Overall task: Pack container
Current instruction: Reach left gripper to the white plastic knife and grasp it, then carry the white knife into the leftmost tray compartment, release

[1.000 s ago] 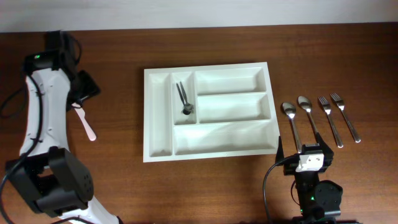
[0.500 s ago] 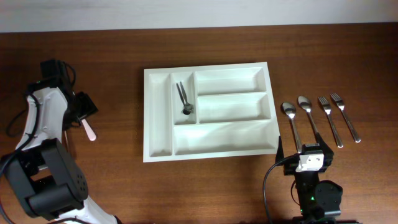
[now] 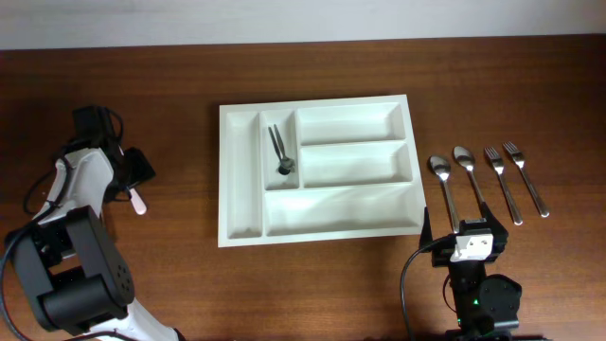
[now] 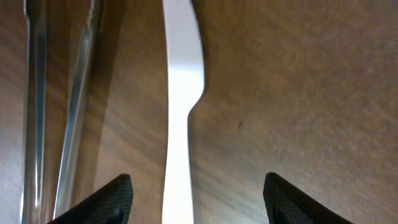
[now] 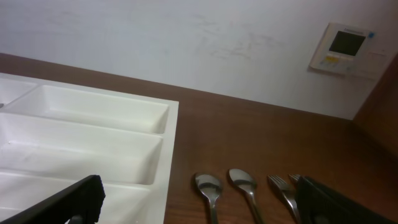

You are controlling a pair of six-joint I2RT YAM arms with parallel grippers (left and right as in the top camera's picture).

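The white container (image 3: 244, 180) lies mid-table, with a small dark utensil (image 3: 281, 152) in one narrow compartment. Its right end shows in the right wrist view (image 5: 93, 155). A pale knife (image 3: 139, 201) lies left of it, mostly hidden under my left gripper (image 3: 133, 182). In the left wrist view the knife (image 4: 179, 112) runs lengthwise between the open jaws of my left gripper (image 4: 199, 205), closer to the left finger (image 4: 112, 202). My right gripper (image 3: 462, 232) is open and empty at the front right, as the right wrist view (image 5: 199, 211) also shows.
Two spoons (image 3: 442, 185) (image 5: 208, 186) and two forks (image 3: 516, 175) lie in a row right of the container. Two thin shiny metal rods (image 4: 56, 106) lie beside the knife on its left. A wall panel (image 5: 345, 46) hangs behind the table.
My left arm has drawn toward the front and right, bringing the gripper down over the pale knife, which is now mostly covered. The right arm has not moved.
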